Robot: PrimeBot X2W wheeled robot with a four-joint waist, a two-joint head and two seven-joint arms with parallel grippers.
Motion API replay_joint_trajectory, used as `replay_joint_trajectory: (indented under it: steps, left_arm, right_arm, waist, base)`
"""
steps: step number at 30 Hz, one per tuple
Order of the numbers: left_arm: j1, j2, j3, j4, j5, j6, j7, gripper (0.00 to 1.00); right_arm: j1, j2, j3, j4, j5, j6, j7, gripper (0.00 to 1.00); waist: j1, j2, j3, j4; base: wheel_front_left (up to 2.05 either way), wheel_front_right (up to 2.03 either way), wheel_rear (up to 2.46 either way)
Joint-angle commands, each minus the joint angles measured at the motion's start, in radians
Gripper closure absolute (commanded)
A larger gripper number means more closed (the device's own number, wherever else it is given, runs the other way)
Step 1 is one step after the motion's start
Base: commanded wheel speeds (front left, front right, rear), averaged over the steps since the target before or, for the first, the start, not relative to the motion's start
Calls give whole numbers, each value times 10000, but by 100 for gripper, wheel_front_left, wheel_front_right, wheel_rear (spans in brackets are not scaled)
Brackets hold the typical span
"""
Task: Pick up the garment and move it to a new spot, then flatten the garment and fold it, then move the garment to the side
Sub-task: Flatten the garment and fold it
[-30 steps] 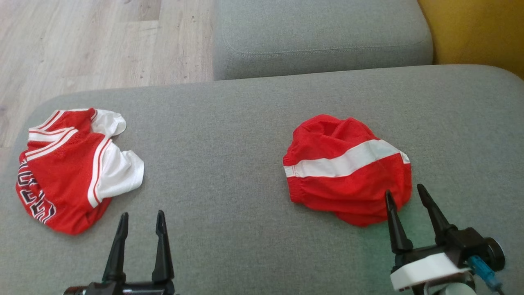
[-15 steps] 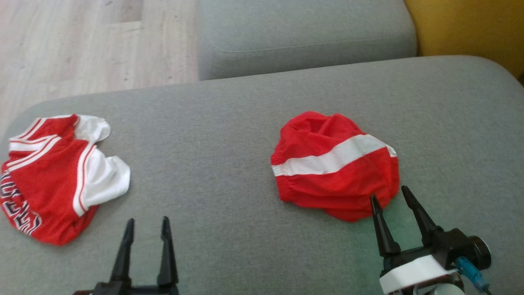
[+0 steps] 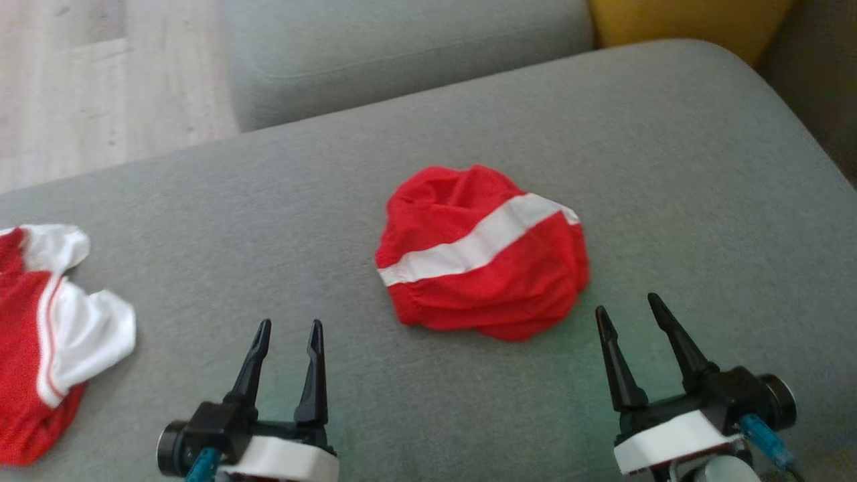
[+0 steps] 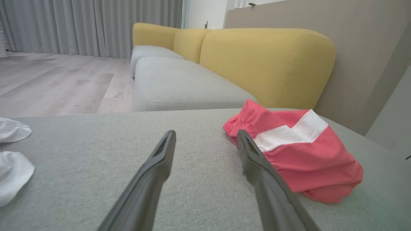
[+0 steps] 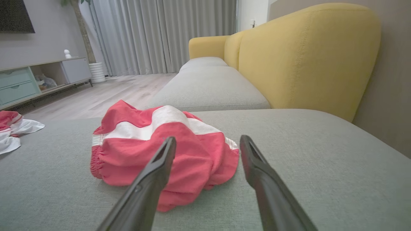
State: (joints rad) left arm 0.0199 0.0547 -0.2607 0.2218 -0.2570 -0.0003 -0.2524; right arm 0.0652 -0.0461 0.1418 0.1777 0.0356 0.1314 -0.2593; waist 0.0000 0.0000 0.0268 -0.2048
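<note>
The garment (image 3: 495, 288) is a crumpled red heap with a white band, lying mid-cushion on the grey sofa seat (image 3: 201, 221). My left gripper (image 3: 290, 326) stands open to the garment's near left, with bare fabric under its fingers. My right gripper (image 3: 627, 304) is open too, just off the heap's near right edge and not touching it. The left wrist view has the garment (image 4: 308, 160) beside the right finger of that gripper (image 4: 206, 133). Seen from the right wrist, the garment (image 5: 192, 157) lies ahead and left of the open gripper (image 5: 208, 138).
A second red and white jersey (image 3: 40, 335) lies at the seat's left end, also seen as the jersey (image 5: 13, 128). Another grey seat cushion (image 3: 402, 53) adjoins at the back, with the yellow backrest (image 4: 266, 61) beyond. Wooden floor (image 3: 80, 87) lies off the far left edge.
The head view has swung to the right, so everything sits further left in it. The garment now lies between the two grippers instead of ahead of the right one. Both stay open.
</note>
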Motion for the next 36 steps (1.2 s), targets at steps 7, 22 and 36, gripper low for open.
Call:
replay_joint_trajectory:
  steps: [7, 22, 36]
  left_arm:
    - [-930, -45, 77, 771, -806, -489, -93, 0]
    - [-2667, 67, -493, 2191, -1766, -1238, 136, 0]
    - [-3165, 622, -1360, 1804, -3532, -1301, 298, 100]
  right_arm:
    - [-637, -41, 267, -487, 171, -7, -24, 0]
    - [-1077, -41, 557, -649, 361, -7, -24, 0]
    - [-1183, -41, 514, -655, 276, -7, -24, 0]
  waist:
    - [0, 0, 624, -860]
    - [0, 0, 1760, -1523]
    - [0, 0, 1974, -1625]
  base:
    - [0, 0, 0]
    - [0, 0, 0]
    - [0, 0, 0]
